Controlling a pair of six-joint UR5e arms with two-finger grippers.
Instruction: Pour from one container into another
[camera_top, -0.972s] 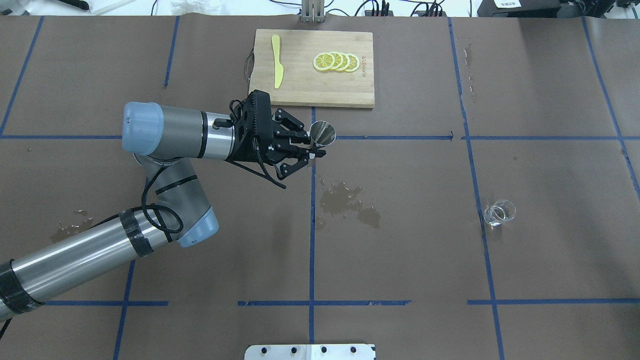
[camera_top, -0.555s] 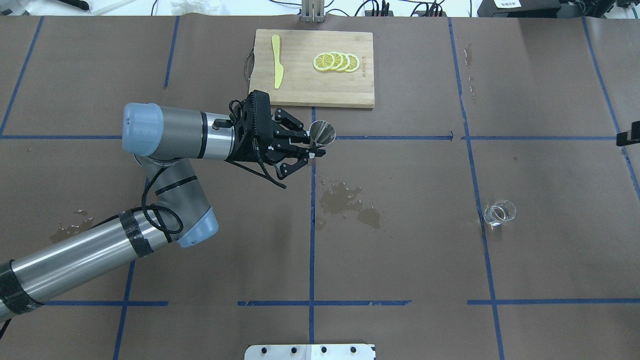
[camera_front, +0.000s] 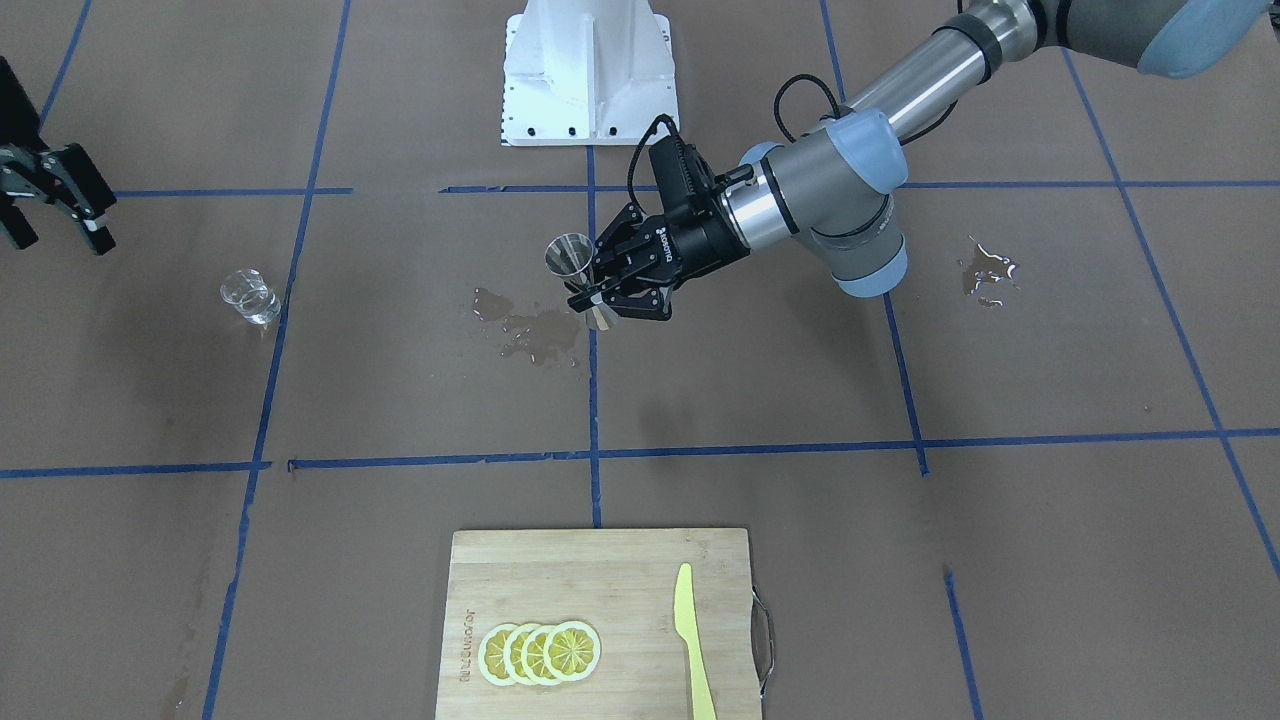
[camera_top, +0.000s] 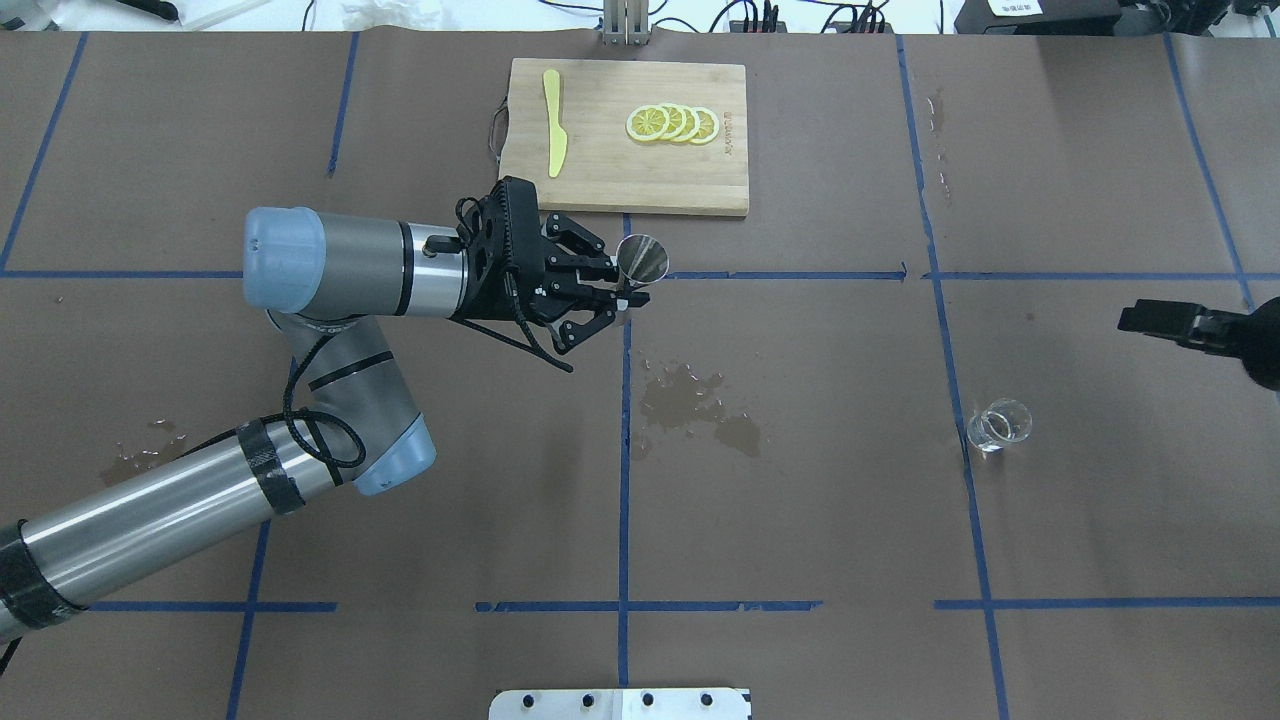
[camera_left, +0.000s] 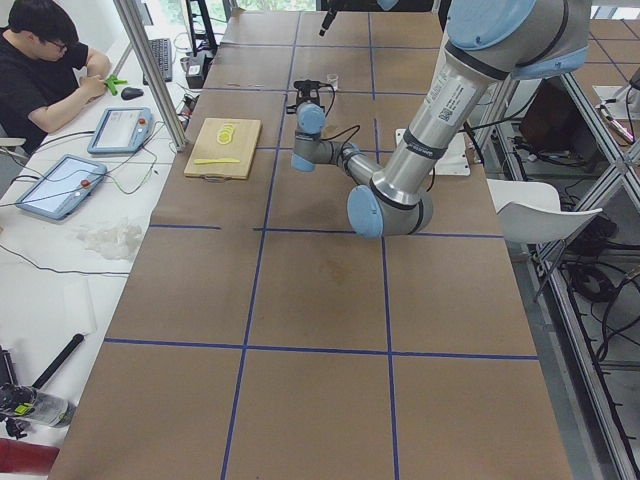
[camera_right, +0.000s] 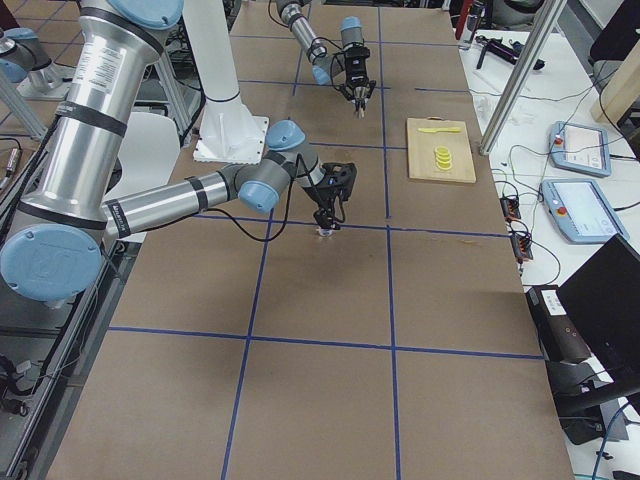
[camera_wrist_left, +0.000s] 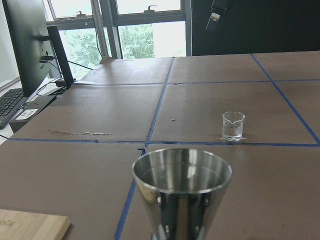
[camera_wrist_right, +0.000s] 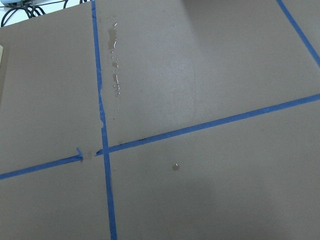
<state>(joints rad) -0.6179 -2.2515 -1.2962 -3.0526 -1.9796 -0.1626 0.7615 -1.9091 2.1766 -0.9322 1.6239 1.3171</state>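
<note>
My left gripper (camera_top: 618, 294) is shut on the narrow waist of the steel jigger (camera_top: 642, 259), which it holds upright above the table near the centre. In the left wrist view the jigger's open cup (camera_wrist_left: 181, 192) fills the foreground. The clear glass beaker (camera_top: 998, 424) stands on the table to the right, with a little clear liquid in it; it also shows in the front view (camera_front: 249, 296) and in the left wrist view (camera_wrist_left: 233, 126). My right gripper (camera_front: 60, 228) is open and empty. It hangs above the table beyond the beaker, apart from it, and reaches in from the right edge of the overhead view (camera_top: 1142, 319).
A wooden cutting board (camera_top: 600, 170) at the back carries lemon slices (camera_top: 672, 123) and a yellow knife (camera_top: 554, 122). Wet patches (camera_top: 695, 400) lie at the table's centre, and there is another at the left (camera_top: 140, 455). The robot base plate (camera_top: 620, 703) is at the near edge.
My right gripper has come in from the right edge and moved left towards the beaker. My left gripper, holding the jigger, has stayed in place.
</note>
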